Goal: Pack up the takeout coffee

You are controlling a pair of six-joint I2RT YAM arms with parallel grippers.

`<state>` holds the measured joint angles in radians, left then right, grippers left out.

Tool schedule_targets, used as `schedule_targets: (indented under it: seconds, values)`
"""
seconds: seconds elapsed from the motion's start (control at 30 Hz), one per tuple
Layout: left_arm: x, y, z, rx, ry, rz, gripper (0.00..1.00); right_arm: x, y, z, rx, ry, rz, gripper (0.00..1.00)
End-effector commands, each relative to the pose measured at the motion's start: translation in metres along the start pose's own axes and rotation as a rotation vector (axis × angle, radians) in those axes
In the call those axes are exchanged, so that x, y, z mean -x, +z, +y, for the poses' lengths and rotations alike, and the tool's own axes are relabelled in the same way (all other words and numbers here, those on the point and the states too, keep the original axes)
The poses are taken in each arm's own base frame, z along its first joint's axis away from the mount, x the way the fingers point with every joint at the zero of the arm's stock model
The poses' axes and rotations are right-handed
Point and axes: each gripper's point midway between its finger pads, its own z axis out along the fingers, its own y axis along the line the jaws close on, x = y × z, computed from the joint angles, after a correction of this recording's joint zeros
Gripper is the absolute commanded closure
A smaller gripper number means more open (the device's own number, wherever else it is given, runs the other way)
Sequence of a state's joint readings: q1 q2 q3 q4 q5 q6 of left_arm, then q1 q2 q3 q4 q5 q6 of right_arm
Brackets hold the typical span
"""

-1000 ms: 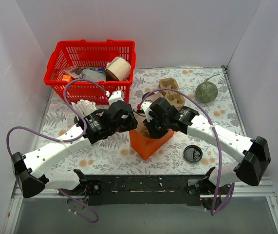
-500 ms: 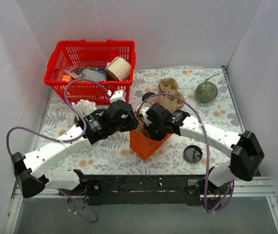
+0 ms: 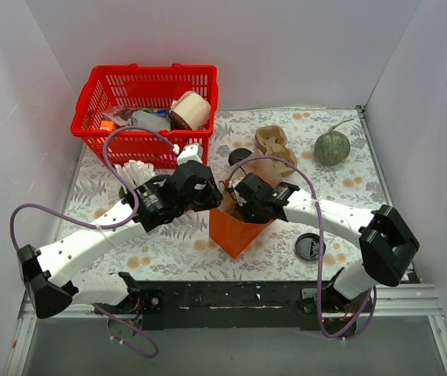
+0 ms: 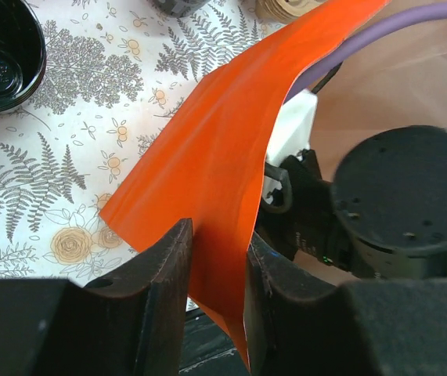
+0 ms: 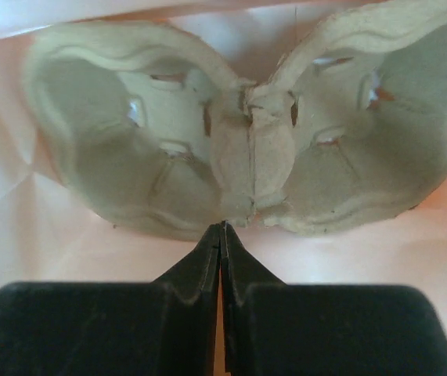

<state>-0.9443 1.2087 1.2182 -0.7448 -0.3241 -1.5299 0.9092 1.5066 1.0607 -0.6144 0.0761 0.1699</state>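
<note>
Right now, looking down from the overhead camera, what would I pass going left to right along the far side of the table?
red basket → small black cup → cardboard cup carrier → green ball

Coffee cup [image 3: 240, 156]: 1, small, round, black; standing upright, just above centre of the overhead frame.

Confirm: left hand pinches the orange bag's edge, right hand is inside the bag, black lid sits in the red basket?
Not quite. The black lid lies on the table, right of the orange bag, not in the red basket; top external view shows it. Rest holds.
</note>
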Motion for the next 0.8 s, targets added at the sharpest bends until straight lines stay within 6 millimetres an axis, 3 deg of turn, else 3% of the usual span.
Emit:
schedule_targets:
  seconds: [0.0, 0.17, 0.27, 0.4, 0.5, 0.57, 0.77]
  values:
    - [0.015, -0.014, -0.011, -0.055, -0.023, -0.045, 0.72, -0.021, 0.014, 0.000, 0.009, 0.012, 0.070, 0.93]
    - [0.014, -0.013, -0.009, -0.040, -0.026, -0.045, 0.72, 0.000, -0.003, 0.003, 0.022, 0.009, 0.014, 0.93]
    - [0.015, -0.013, -0.007, -0.035, -0.026, -0.048, 0.72, 0.025, -0.021, 0.007, 0.032, 0.007, -0.068, 0.92]
    - [0.014, -0.012, -0.004, -0.018, -0.028, -0.048, 0.72, 0.066, -0.051, 0.008, 0.023, 0.037, -0.214, 0.82]
    - [0.013, -0.013, -0.003, -0.019, -0.029, -0.048, 0.72, 0.084, -0.061, 0.008, 0.024, 0.048, -0.302, 0.76]
    - [0.013, -0.014, -0.003, -0.025, -0.027, -0.047, 0.72, 0.088, -0.058, 0.006, 0.012, 0.055, -0.318, 0.74]
    - [0.011, -0.013, -0.008, -0.049, -0.016, -0.033, 0.72, 0.069, -0.015, -0.009, -0.043, 0.064, -0.220, 0.74]
